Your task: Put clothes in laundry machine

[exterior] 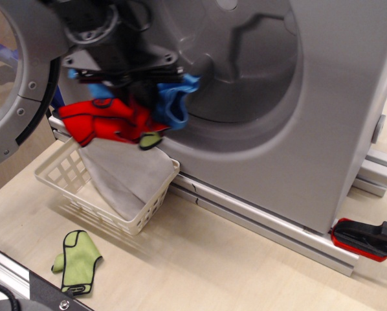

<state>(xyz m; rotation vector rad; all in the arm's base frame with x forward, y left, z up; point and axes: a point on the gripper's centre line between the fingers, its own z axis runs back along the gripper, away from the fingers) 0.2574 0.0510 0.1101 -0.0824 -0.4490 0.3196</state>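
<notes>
My gripper [125, 81] is shut on the clothes, a bundle of red garments [103, 123] with black trim and blue ones [174, 100]. It holds them in the air at the lower left rim of the laundry machine's [323, 97] round drum opening [226, 58], above the basket. A small lime-green piece [150, 140] hangs from the bundle's underside. The fingers are hidden behind the cloth and the black arm.
A white lattice basket [57, 172] stands below with a pale grey-white cloth [125, 178] in it. A lime-green mitt [77, 261] lies on the table in front. The round glass door [19, 71] stands open at left. A red-and-black clamp [365, 238] lies at right.
</notes>
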